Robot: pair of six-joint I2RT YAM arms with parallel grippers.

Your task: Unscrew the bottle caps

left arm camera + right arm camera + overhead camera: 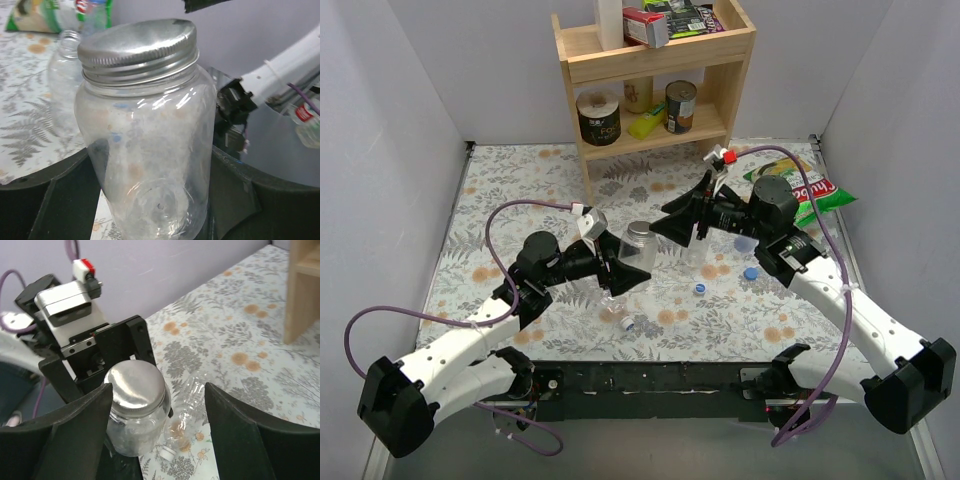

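Note:
My left gripper (623, 265) is shut on the lower body of a wide-mouthed clear bottle (150, 150), holding it upright above the table. Its silver cap (137, 47) sits on the neck. My right gripper (157, 425) hangs open over that silver cap (135, 385); its left finger is close beside the cap and its right finger stands well apart. Below it a crinkly clear bottle (192, 412) lies on the table. Two loose blue caps (701, 288) (750, 272) rest on the cloth. Another capless clear bottle (67, 75) stands behind the held one.
A wooden shelf (650, 60) at the back carries tin cans (599, 117) and a yellow bottle (647, 122). A snack bag (810, 190) lies at the right rear. White walls close in both sides of the floral table (520, 190).

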